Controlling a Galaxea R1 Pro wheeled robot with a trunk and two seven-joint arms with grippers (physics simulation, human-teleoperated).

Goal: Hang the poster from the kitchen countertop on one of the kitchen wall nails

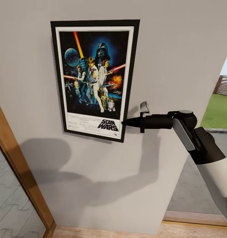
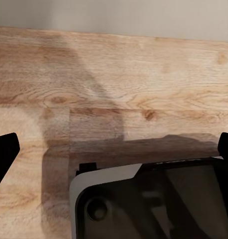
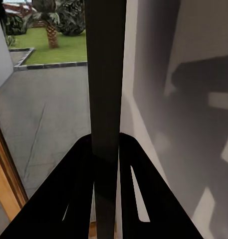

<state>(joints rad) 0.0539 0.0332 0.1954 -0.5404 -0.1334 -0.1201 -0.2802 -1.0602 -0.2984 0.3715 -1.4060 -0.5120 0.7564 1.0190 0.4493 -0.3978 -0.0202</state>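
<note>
Here the poster (image 1: 94, 79) was held in front of the off-white wall (image 1: 179, 49), upright but slightly tilted, its black frame and white border surrounding the dark-blue film art with the STAR WARS logo near its lower edge. The right gripper (image 1: 124, 122) reached the poster's lower right edge, its dark fingers clenched on the frame; in the right wrist view the two black fingers (image 3: 74, 199) pinched the frame's thin edge (image 3: 105, 99), which ran straight away from the camera with the wall just beside it. Below the poster the arm's shadow (image 1: 93, 178) spread over the wall. A wood-framed window (image 1: 17, 185) stood well to the lower left of the poster, and a lawn (image 1: 219, 112) showed beyond the wall's right edge. The left gripper (image 2: 114, 149) hung over the pale wood plank floor (image 2: 114, 74), its dark fingertips (image 2: 4, 154) spread wide apart and grasping nothing.
</note>
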